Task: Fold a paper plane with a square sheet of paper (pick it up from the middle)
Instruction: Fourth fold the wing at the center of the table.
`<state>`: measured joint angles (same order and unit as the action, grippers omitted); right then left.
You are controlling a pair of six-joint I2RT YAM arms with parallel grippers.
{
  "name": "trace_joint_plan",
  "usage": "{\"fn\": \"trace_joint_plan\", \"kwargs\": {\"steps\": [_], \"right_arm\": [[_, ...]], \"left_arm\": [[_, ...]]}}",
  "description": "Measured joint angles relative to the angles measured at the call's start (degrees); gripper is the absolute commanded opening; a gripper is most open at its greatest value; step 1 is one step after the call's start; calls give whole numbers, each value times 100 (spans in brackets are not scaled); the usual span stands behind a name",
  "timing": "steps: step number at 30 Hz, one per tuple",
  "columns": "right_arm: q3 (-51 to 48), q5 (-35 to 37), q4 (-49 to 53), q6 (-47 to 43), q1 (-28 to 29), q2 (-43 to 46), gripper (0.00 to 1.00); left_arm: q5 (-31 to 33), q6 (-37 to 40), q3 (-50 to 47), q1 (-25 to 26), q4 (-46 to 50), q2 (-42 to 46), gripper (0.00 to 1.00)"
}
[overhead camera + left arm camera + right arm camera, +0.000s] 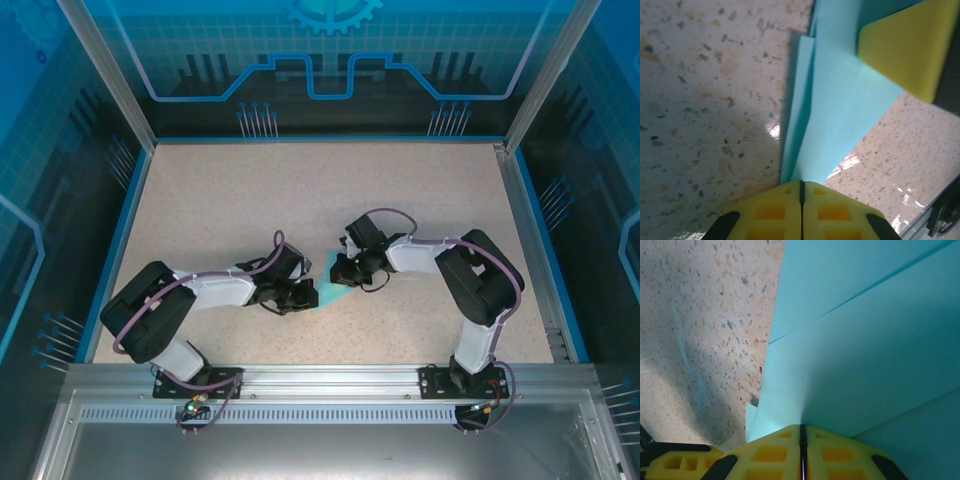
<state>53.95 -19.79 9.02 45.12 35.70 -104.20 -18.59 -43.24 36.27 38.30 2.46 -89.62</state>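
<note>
**Location.** The sheet of paper (pixel 326 291) is at mid-counter, between the two arms, which reach in to it from either side. It is light cyan and carries folds. Both wrist views show overlapping layers and straight crease lines, so it is neither a flat square nor a finished dart.

**Left claw** (pixel 801 186). The fingers are pressed flush together on one end of the sheet, and the paper fans out from the pinch.

**Right claw** (pixel 801 429). This one is likewise closed, pressing down on the opposite part of the sheet, with layered paper spreading away from its tips.

**Assessment.** The closed right tips press on the thin paper and slide along it. This is presumably so that a crease can be set or edges lined up on the speckled counter (pixel 220 220). Whether the middle of the sheet touches the counter cannot be determined. The task is judged partway done, with no wings formed.
</note>
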Motion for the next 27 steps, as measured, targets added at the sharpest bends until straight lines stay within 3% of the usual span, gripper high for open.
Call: {"fn": "trace_joint_plan", "kwargs": {"steps": [9,23,27], "right_arm": [[-190,20,-382,-254,201,625,11],[-603,-168,-887,-251,584,205,10],[-557,-166,-846,-251,584,166,10]], "left_arm": [[31,-20,0,0,-7,-39,0],[37,-20,0,0,4,-33,0],[37,-17,0,2,9,-4,7]]}}
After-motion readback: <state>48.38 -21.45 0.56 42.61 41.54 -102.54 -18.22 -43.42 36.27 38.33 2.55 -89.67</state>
